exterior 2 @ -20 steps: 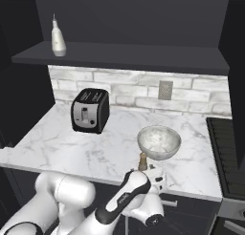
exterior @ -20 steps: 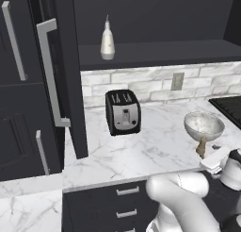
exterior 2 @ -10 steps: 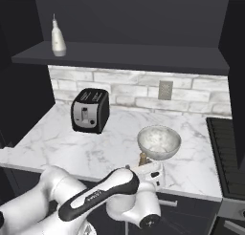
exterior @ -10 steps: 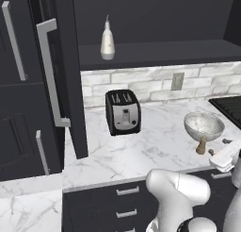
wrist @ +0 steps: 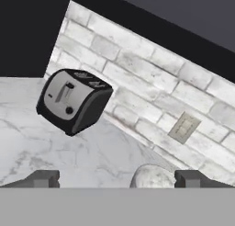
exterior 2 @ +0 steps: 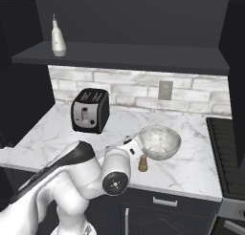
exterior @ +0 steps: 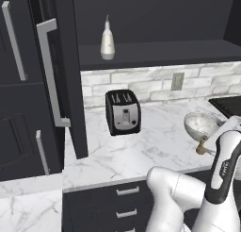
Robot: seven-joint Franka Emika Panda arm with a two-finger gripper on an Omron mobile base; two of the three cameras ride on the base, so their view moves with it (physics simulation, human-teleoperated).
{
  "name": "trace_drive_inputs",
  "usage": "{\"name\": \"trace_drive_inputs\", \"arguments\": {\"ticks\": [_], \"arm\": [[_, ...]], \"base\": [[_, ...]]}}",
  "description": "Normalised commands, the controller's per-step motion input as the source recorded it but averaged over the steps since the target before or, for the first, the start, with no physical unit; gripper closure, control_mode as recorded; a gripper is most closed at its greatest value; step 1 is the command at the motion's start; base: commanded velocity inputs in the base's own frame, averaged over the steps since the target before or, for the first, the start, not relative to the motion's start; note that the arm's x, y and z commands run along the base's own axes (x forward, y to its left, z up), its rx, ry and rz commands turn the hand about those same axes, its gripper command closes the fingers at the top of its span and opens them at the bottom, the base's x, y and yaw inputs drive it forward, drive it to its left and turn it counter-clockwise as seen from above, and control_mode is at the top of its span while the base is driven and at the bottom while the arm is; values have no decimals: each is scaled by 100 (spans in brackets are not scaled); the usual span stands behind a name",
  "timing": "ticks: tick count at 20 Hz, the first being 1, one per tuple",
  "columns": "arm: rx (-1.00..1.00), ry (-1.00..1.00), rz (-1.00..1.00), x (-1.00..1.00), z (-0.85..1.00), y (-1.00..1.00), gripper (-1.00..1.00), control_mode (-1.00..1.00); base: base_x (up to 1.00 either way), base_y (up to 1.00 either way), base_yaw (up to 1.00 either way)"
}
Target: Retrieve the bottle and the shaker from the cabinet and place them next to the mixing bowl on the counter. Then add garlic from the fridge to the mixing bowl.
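Brown shaker (exterior 2: 142,163) now standing free beside the mixing bowl (exterior 2: 159,142), fingers (wrist: 44,178) spread apart, lifted away.

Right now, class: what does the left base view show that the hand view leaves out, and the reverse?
Left base view: the creamy-white pear-shaped bottle on the dark cabinet shelf, the small brown wooden shaker, the dark drawers. Hand view: nothing extra. Shared: the gripper, the black-and-silver toaster, the speckled whitish mixing bowl, the white marble counter, the grey wall outlet.
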Motion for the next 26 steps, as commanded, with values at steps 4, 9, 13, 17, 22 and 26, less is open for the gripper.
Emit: {"name": "trace_drive_inputs", "arguments": {"ticks": [4, 9, 13, 17, 22, 26], "arm": [[0, 6, 0, -9, 100, 53, -100, -100], [11, 0, -1, -9, 100, 29, -100, -100], [21, 0, -4, 0, 100, 22, -100, -100], [27, 2, 0, 0, 100, 38, -100, -100], [26, 1, 0, 0, 74, 63, -100, -100], [22, 3, 0, 0, 43, 78, -100, -100]], "base": [[0, 0, 0], [0, 0, 0], [0, 0, 0], [0, 0, 0], [0, 0, 0], [0, 0, 0]]}}
